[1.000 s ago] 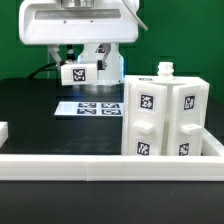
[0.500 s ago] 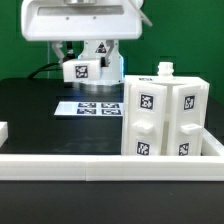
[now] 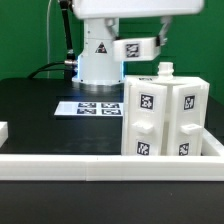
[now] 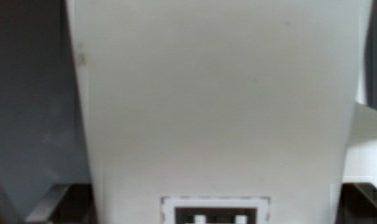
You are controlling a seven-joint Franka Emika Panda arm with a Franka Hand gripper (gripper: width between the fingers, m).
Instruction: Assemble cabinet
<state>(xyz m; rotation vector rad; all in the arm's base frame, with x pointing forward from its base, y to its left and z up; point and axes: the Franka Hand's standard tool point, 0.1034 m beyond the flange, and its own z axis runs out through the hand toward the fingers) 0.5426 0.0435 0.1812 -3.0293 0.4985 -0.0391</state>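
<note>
**Cabinet stands on the table while a tagged part hangs under the arm**

Cabinet (image 3: 165,118) first, as the exterior view shows it. It stands upright on the black table (image 3: 40,115), towards that view's right, just behind the long white border rail (image 3: 100,166) that runs across the front. Two of its faces show, each with tagged panels one above the other, and a small white peg (image 3: 165,69) sticks up from its top. The marker board (image 3: 92,107) lies flat on the table beside it, on the view's left and a little further back. Behind the board rises the robot's white base (image 3: 99,58).

The arm (image 3: 130,8) reaches across the top of the picture. Under it, above and behind the cabinet and clear of it, hangs a small white tagged part (image 3: 134,47). The gripper (image 3: 148,37) holds that part between its fingers, its housing cut off by the edge of the picture. Its jaws are clamped on the part.

The wrist view gives little more. A broad, plain white surface (image 4: 211,100) fills nearly all of it, with the edge of a black-and-white tag (image 4: 220,212) showing at one end and dark background along one side. Dark parts of the fingers show at the two bottom corners.
</note>
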